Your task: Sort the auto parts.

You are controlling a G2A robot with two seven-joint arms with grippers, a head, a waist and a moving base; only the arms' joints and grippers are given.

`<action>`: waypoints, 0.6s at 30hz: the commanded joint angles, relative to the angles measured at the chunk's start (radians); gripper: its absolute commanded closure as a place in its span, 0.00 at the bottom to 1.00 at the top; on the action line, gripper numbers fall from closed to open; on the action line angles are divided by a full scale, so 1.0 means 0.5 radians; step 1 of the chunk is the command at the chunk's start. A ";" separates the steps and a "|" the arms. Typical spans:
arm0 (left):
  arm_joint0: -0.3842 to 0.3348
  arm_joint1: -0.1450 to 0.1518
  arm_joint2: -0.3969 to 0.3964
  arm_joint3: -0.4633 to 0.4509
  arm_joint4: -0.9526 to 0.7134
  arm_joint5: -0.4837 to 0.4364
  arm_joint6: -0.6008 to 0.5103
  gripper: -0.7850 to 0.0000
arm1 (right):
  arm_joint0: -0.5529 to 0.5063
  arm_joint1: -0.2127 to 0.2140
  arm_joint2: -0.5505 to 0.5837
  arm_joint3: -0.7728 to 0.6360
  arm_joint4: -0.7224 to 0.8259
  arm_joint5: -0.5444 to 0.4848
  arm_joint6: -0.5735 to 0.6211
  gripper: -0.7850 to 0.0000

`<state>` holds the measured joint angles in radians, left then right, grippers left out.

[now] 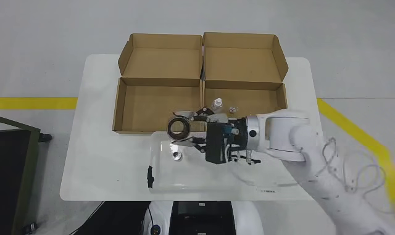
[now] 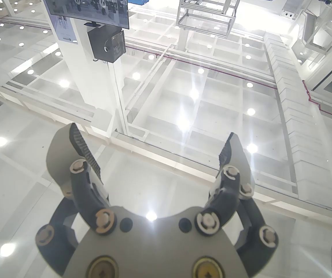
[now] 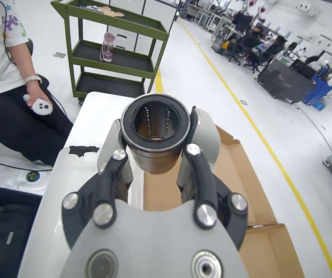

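Observation:
My right gripper (image 1: 182, 127) (image 3: 158, 127) is shut on a steel linear bearing (image 1: 179, 127) (image 3: 154, 148) with a black-rimmed open end. It hangs over the front wall of the left cardboard box (image 1: 133, 115), between that box and a clear tray (image 1: 271, 184) on the table. The bearing's open end faces toward the wrist camera. A small metal part (image 1: 178, 155) lies in the tray. In the right cardboard box (image 1: 271, 99) lie a small white part (image 1: 217, 103) and a small metal part (image 1: 232, 109). My left gripper (image 2: 152, 140) is open, holds nothing and points up at the ceiling.
Both boxes stand side by side at the back of the white table (image 1: 92, 148), lids folded back. A scrap of black tape (image 1: 149, 176) sticks near the table's front edge. A green cart (image 1: 15, 173) (image 3: 111, 56) stands off the table's left side.

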<state>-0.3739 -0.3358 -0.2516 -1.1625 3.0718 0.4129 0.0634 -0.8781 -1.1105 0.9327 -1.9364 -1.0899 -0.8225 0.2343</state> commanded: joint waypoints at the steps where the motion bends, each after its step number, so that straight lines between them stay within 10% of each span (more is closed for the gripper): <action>1: 0.000 0.000 0.000 0.000 0.000 0.000 0.000 0.00 | 0.006 -0.025 -0.130 0.063 -0.074 0.049 -0.023 1.00; 18: 0.000 0.000 0.000 0.000 0.000 0.000 0.000 0.00 | 0.227 -0.162 -0.401 0.449 -0.035 0.202 -0.008 1.00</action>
<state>-0.3739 -0.3358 -0.2516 -1.1625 3.0718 0.4129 0.0634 -0.7644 -1.1914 0.7274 -1.7164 -1.1094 -0.7245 0.2282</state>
